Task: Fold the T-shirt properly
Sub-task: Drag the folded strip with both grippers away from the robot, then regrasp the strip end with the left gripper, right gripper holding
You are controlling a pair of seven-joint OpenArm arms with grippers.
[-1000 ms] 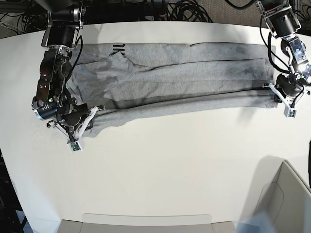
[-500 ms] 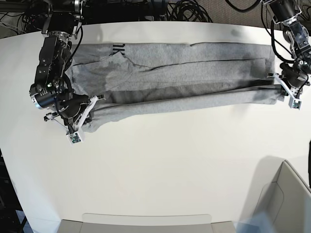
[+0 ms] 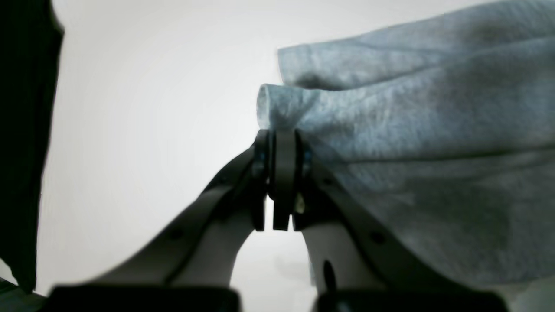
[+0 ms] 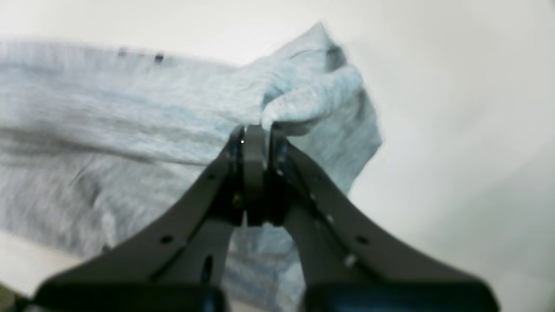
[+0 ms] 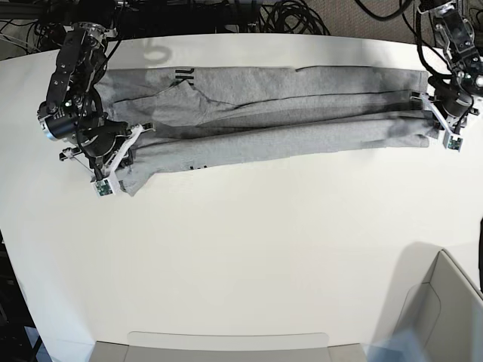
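The light grey T-shirt (image 5: 287, 113) lies stretched in a long band across the far part of the white table (image 5: 241, 256), with its near long edge lifted and doubled over the body. Black lettering (image 5: 183, 74) peeks out near its left end. My right gripper (image 5: 140, 130), on the left in the base view, is shut on the shirt's left end. In the right wrist view the T-shirt (image 4: 130, 121) bunches above the shut gripper (image 4: 256, 132). My left gripper (image 5: 423, 100) is shut on the right end. In its wrist view the T-shirt (image 3: 412, 130) hangs from the gripper (image 3: 279, 138).
An open cardboard box (image 5: 445, 309) stands at the near right corner. A flat pale tray (image 5: 226, 343) sits at the table's front edge. Dark cables (image 5: 287, 15) run behind the far edge, close to both arms.
Both grippers have moved toward the far edge, carrying the shirt's near edge with them. The folded strip now overlaps the body more and the band is narrower.
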